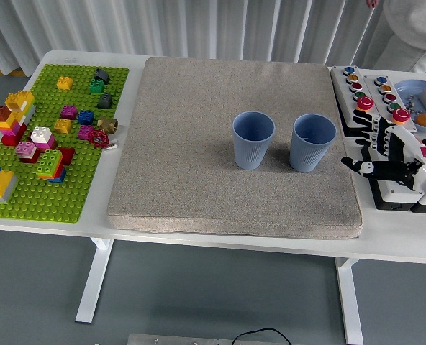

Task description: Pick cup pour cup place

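Observation:
Two blue ribbed cups stand upright on the grey mat: the left cup near the mat's middle, the right cup beside it toward the mat's right edge. My right hand, black and white, hovers just right of the right cup at the mat's edge. Its fingers are spread and hold nothing, and a small gap separates them from the cup. The left arm is out of sight.
Button boxes with coloured buttons lie right of the mat, under and behind my right hand. A green baseplate with several toy bricks fills the table's left side. A person's light sleeve shows at the top right.

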